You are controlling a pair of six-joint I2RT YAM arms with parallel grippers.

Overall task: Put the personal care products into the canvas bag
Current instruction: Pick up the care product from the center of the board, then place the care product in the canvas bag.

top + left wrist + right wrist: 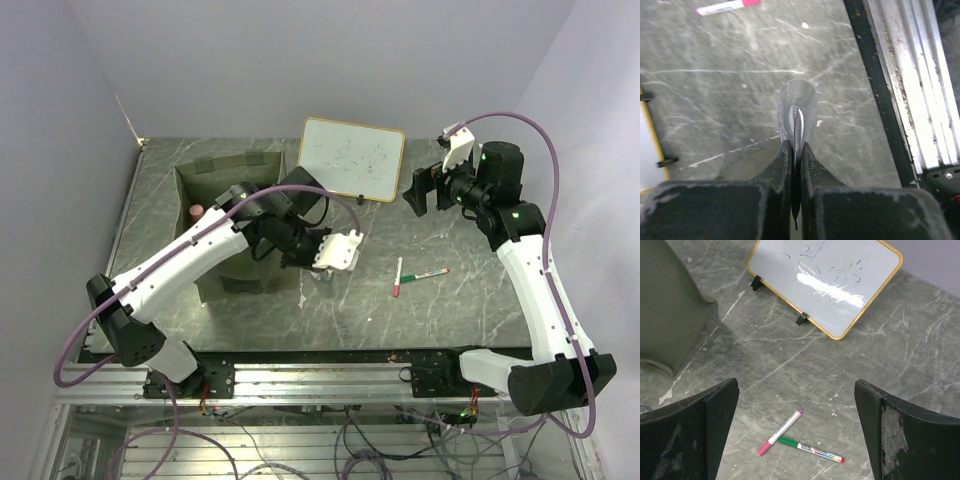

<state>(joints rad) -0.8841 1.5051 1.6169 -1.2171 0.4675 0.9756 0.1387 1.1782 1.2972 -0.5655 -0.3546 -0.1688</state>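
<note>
My left gripper (312, 268) is shut on a clear plastic bottle (797, 107). It holds the bottle well above the table, right of the olive-green canvas bag (215, 190). In the left wrist view the fingers (785, 160) pinch the bottle's near end, so its cap is hidden. In the top view the bottle (322, 280) is a small clear shape under the wrist. A pink cap (196, 211) shows inside the bag. My right gripper (420, 195) is open and empty, raised near the whiteboard. The bag's corner also shows in the right wrist view (667, 305).
A wood-framed whiteboard (352, 158) stands at the back middle and shows in the right wrist view (827, 282). A red marker (398, 276) and a green marker (430, 272) lie right of the left gripper. The metal rail (920, 90) runs along the near edge.
</note>
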